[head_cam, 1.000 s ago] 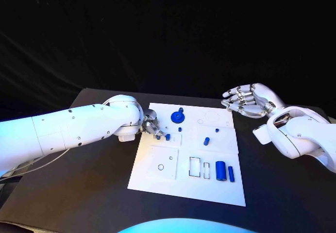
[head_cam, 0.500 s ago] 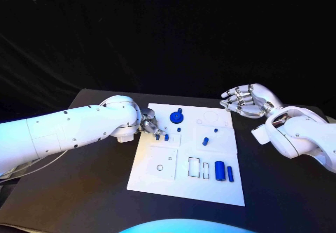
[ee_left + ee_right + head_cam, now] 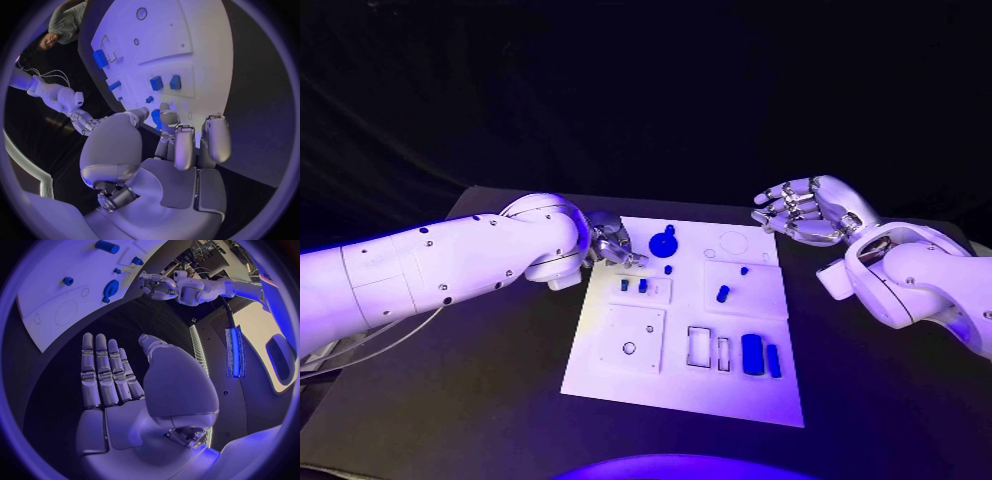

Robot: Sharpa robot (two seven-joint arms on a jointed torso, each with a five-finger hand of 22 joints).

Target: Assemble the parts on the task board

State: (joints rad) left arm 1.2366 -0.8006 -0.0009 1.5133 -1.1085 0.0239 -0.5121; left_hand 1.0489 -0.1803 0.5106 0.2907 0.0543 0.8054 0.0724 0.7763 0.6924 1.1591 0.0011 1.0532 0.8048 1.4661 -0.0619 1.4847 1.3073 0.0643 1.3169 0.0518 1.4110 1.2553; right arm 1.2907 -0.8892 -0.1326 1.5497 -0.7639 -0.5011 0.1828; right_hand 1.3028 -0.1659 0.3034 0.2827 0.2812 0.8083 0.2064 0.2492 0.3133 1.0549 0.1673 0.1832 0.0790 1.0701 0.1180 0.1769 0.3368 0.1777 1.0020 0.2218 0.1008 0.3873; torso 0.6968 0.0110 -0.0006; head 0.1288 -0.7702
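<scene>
The white task board [image 3: 678, 385] lies mid-table, also seen in the left wrist view [image 3: 194, 35] and the right wrist view [image 3: 44, 310]. Two small blue parts [image 3: 633, 285] stand side by side in its upper left panel [image 3: 165, 82]. A round blue part [image 3: 664, 240] sits near the far edge [image 3: 111, 288]. Two blue cylinders [image 3: 760, 353] lie at the right. My left hand [image 3: 607, 244] hovers over the board's far left corner, fingers apart, holding nothing [image 3: 181, 145]. My right hand [image 3: 805, 210] is raised beyond the far right corner, palm down, fingers spread and empty [image 3: 106, 380].
More small blue pegs [image 3: 668, 268] and a short blue piece [image 3: 723, 293] stand mid-board. Rectangular slots [image 3: 711, 346] and a round hole [image 3: 629, 347] show near the front. Black table [image 3: 473, 400] surrounds the board on all sides.
My left hand has drawn back from the two small blue parts toward the board's far left corner, leaving them standing. The right hand has stayed put.
</scene>
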